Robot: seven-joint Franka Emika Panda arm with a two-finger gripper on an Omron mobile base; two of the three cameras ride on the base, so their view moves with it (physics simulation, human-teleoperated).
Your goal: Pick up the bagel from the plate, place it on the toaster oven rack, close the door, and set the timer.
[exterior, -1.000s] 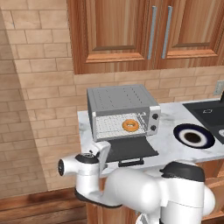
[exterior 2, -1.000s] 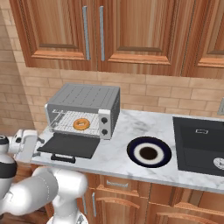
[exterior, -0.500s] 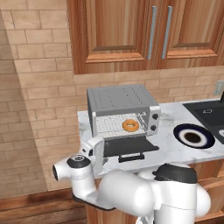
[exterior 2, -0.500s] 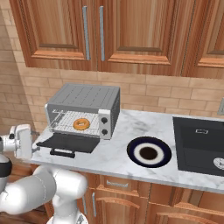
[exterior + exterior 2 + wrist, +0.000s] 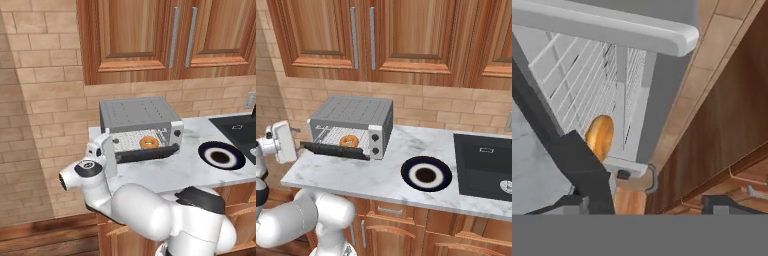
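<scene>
The bagel point(image 5: 148, 143) point(image 5: 347, 141) lies on the toaster oven rack point(image 5: 131, 141) point(image 5: 330, 134) inside the grey toaster oven point(image 5: 140, 114). The door point(image 5: 145, 154) point(image 5: 335, 150) is dark and stands partly raised, tilted up from the counter. My gripper point(image 5: 110, 154) point(image 5: 286, 142) sits at the door's left end, open. In the hand view the bagel point(image 5: 599, 136) shows edge-on against the rack point(image 5: 577, 75), the dark door point(image 5: 577, 160) runs just by my left fingertip, and the gripper point(image 5: 647, 205) holds nothing. The plate point(image 5: 204, 150) point(image 5: 408, 167) rests on the counter to the right, with nothing on it.
A marble counter point(image 5: 356, 175) carries the oven and the plate. A black sink point(image 5: 483, 165) lies at the far right. Wooden cabinets point(image 5: 371, 35) hang above, and a brick wall point(image 5: 40, 100) closes the left side near my hand.
The door has swung up from lying flat to partly raised. My hand has moved in to the door's left end and lifted with it.
</scene>
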